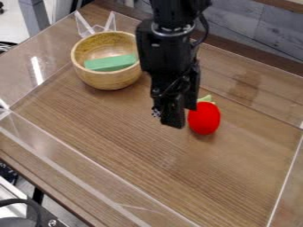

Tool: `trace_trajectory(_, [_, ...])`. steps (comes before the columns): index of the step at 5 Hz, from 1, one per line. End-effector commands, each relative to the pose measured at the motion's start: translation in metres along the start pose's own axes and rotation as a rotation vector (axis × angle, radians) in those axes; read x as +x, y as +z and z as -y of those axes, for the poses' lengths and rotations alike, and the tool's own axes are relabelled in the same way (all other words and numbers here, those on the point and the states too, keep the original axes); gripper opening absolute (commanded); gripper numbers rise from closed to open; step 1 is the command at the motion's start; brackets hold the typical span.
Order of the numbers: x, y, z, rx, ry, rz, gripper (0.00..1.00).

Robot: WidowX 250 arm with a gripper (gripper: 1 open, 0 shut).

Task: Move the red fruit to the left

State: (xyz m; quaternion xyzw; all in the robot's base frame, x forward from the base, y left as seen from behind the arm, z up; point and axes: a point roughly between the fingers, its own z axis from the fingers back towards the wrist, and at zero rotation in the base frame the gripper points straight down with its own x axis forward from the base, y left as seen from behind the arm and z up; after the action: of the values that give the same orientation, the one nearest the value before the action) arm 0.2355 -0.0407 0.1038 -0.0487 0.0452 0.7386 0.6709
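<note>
Gripper (173,117) points down just left of the strawberry (206,118), jaws apart and empty; bowl (109,75) sits well left.

Lab test rig: wooden tabletop (130,151) fenced by clear acrylic walls (30,142) (toy props).

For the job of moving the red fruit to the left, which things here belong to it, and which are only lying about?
Belong to the job:
- red fruit, on the table, right of the claw
- claw, pointing down beside the fruit, not holding it

Only lying about:
- wooden bowl, at the back left
- flat green item inside the bowl
- wooden table with clear walls
</note>
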Motion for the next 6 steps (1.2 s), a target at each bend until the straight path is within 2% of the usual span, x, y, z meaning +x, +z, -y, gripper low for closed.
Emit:
trace_trajectory(1, [0.006, 0.013, 0.004, -0.015, -0.033, -0.012, 0.0])
trace_trajectory(2, [0.01, 0.004, 0.004, -0.016, -0.011, -0.016, 0.0])
trace_trajectory(3, [0.025, 0.001, 0.0, -0.021, 0.022, -0.025, 0.0])
trace_trajectory(4, [0.014, -0.006, 0.005, -0.028, 0.128, -0.033, 1.0])
trace_trajectory(5, [0.001, -0.019, 0.017, -0.029, 0.13, -0.038, 0.0])
trace_trajectory(6, [-0.008, -0.034, 0.031, -0.018, 0.068, -0.029, 0.0])
